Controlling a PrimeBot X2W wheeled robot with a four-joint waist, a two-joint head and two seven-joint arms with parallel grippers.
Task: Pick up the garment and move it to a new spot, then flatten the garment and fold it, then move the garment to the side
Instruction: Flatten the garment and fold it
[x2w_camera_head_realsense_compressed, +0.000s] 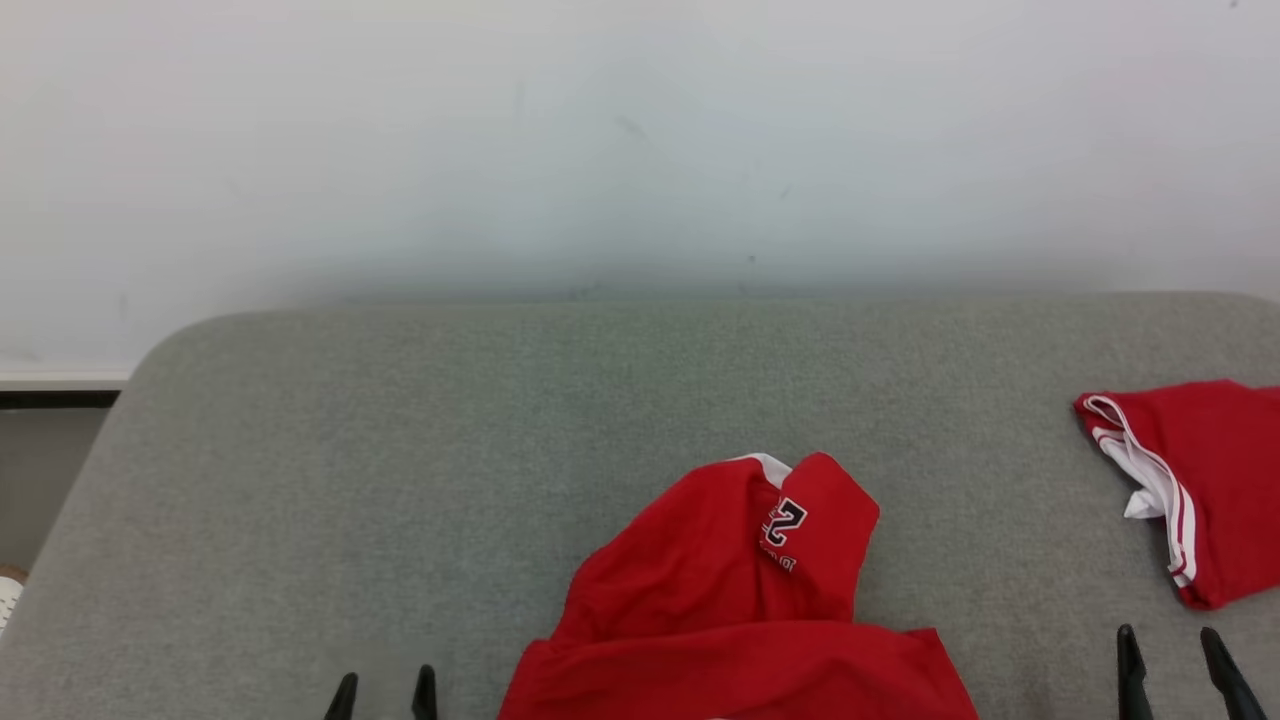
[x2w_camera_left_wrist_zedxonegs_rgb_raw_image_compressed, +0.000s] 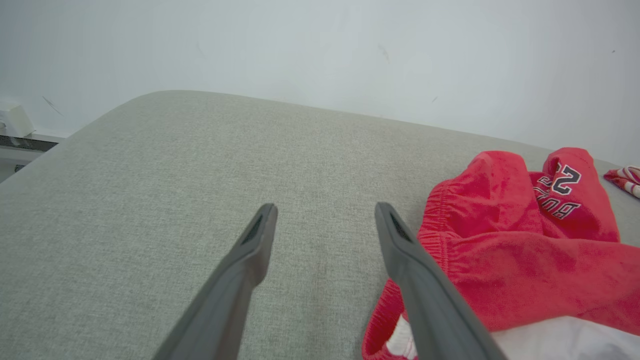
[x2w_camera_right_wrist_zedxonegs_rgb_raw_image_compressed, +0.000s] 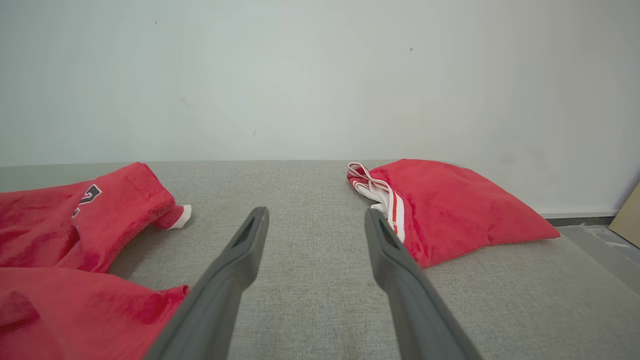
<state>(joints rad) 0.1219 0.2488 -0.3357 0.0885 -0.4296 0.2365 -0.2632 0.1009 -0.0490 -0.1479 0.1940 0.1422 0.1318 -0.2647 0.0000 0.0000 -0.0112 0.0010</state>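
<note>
The garment (x2w_camera_head_realsense_compressed: 730, 610) is a bright red piece lying crumpled at the near middle of the grey padded surface (x2w_camera_head_realsense_compressed: 450, 450), a black-and-white printed number showing on a raised fold. In the left wrist view the garment (x2w_camera_left_wrist_zedxonegs_rgb_raw_image_compressed: 520, 250) lies just right of my open left gripper (x2w_camera_left_wrist_zedxonegs_rgb_raw_image_compressed: 325, 212), whose right finger overlaps its gathered edge. My left gripper (x2w_camera_head_realsense_compressed: 385, 685) peeks in at the bottom left of the head view, empty. My right gripper (x2w_camera_head_realsense_compressed: 1170, 640) is open at the bottom right; in its wrist view the right gripper (x2w_camera_right_wrist_zedxonegs_rgb_raw_image_compressed: 316, 215) points at bare grey fabric, the garment (x2w_camera_right_wrist_zedxonegs_rgb_raw_image_compressed: 75, 235) to its left.
A second red piece (x2w_camera_head_realsense_compressed: 1195, 480) with white striped trim lies folded at the right edge, also as the folded piece (x2w_camera_right_wrist_zedxonegs_rgb_raw_image_compressed: 450, 210) right of my right fingers. A pale wall (x2w_camera_head_realsense_compressed: 640, 140) stands behind the surface. The surface's rounded left corner drops to the floor (x2w_camera_head_realsense_compressed: 30, 480).
</note>
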